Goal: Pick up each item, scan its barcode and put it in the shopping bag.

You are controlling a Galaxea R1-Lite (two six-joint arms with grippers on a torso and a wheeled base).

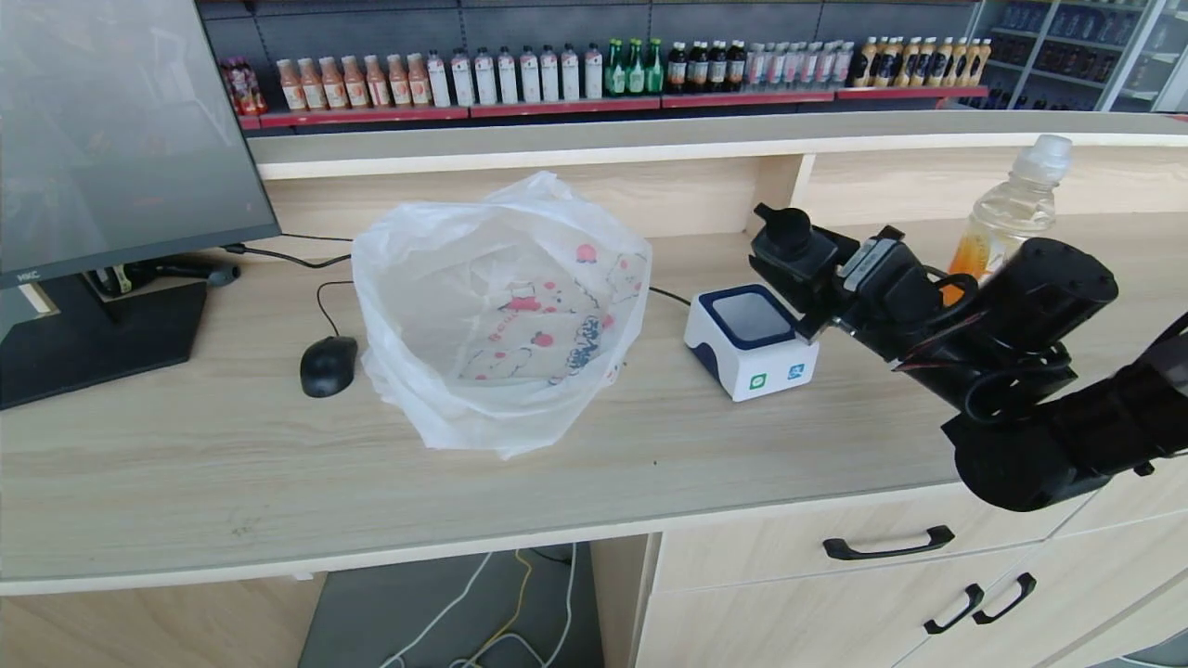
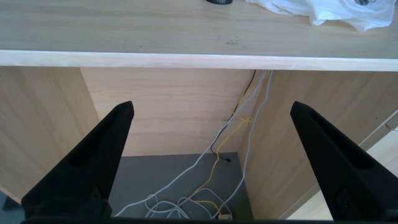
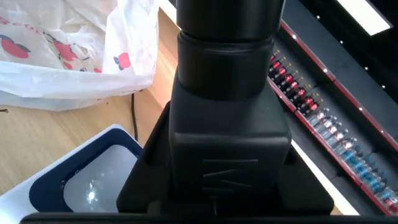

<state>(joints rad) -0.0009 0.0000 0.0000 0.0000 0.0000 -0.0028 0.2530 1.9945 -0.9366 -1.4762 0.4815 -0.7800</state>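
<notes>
The right pincer (image 1: 815,264) gripped a black plastic container (image 1: 785,232) with a round cap just beside the far right corner of the white-and-blue cube-shaped barcode scanner (image 1: 750,341). The left pincer (image 2: 212,106) hung spread wide, slightly higher than the scanner's pale wooden counter (image 2: 155,31). The translucent white plastic shopping bag (image 1: 501,306) stood gaping left of the scanner.

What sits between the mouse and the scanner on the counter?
The bag stands open between the mouse and the scanner, as the head view shows. A thin cable runs from behind it to the scanner.
</notes>
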